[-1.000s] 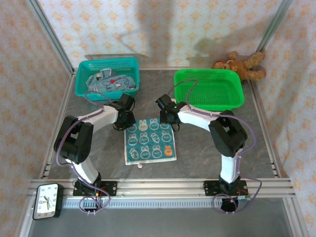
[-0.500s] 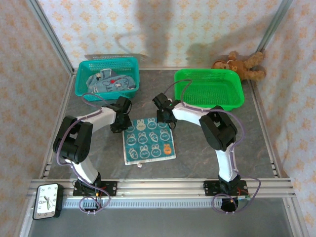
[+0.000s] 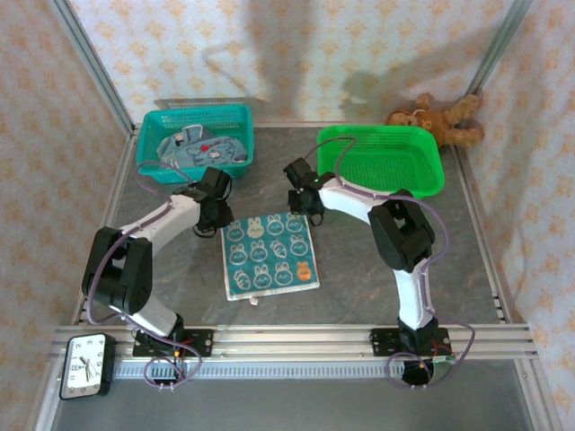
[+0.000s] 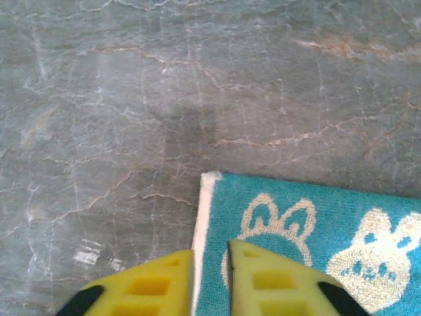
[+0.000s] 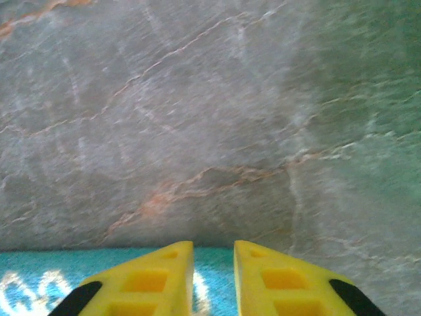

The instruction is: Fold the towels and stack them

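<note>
A teal towel (image 3: 269, 256) printed with bunnies, one of them orange, lies spread flat on the grey table, also seen as the towel (image 4: 316, 224) in the left wrist view. My left gripper (image 3: 213, 218) hovers at its far left corner; the left gripper (image 4: 210, 253) is slightly open, with the towel's white edge showing in the gap. My right gripper (image 3: 306, 208) is at the far right corner; the right gripper (image 5: 214, 253) is also slightly open over the towel (image 5: 39, 273). More towels (image 3: 202, 148) lie bunched in the teal basket (image 3: 148, 162).
A green basket (image 3: 382, 162) stands at the back right, just beyond my right gripper. A brown teddy bear (image 3: 440, 118) lies behind it by the wall. A clock (image 3: 85, 364) sits on the rail at the near left.
Both grippers moved toward the far side, drawing the towel's far edge out flat, then went from shut to slightly open and let go of its corners.
</note>
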